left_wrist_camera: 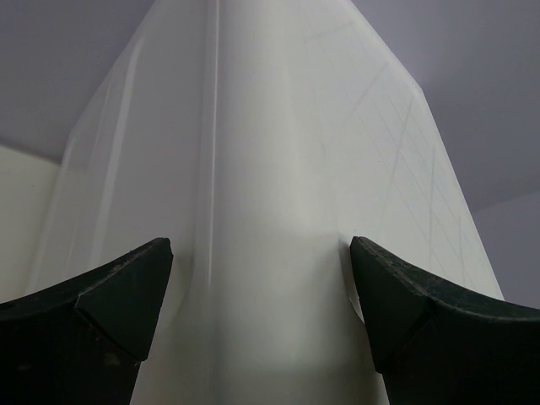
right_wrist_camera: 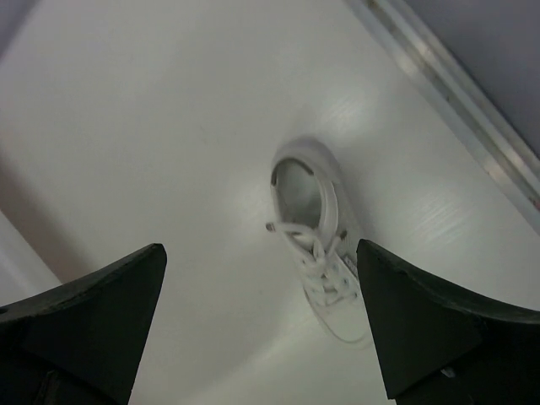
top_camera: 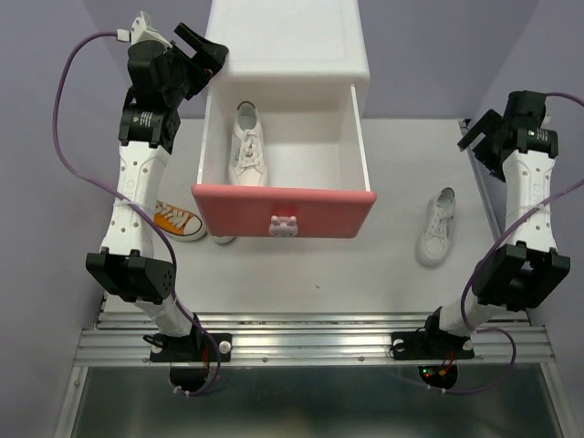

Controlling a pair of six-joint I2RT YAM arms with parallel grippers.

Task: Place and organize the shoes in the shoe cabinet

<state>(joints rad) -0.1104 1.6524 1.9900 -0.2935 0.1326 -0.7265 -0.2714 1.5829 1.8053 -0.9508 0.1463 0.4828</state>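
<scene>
The white shoe cabinet point(top_camera: 287, 41) stands at the back, its salmon-pink drawer point(top_camera: 283, 212) pulled out. One white shoe point(top_camera: 247, 146) lies inside the drawer. A second white shoe point(top_camera: 436, 226) rests on the table to the right, seen as a shoe point(right_wrist_camera: 321, 253) below my open right gripper point(right_wrist_camera: 261, 253). An orange shoe point(top_camera: 178, 222) lies left of the drawer, partly under the left arm. My left gripper point(top_camera: 208, 57) is open beside the cabinet's left rear side, with a white cabinet corner point(left_wrist_camera: 253, 211) filling the gap between its jaws point(left_wrist_camera: 261, 253). My right gripper point(top_camera: 474, 137) hovers at the far right, empty.
A bunny-shaped knob point(top_camera: 284, 224) juts from the drawer front. A small white rounded object point(top_camera: 224, 239) peeks out under the drawer's left corner; I cannot tell what it is. A metal rail point(right_wrist_camera: 456, 93) borders the table on the right. Purple walls surround the table.
</scene>
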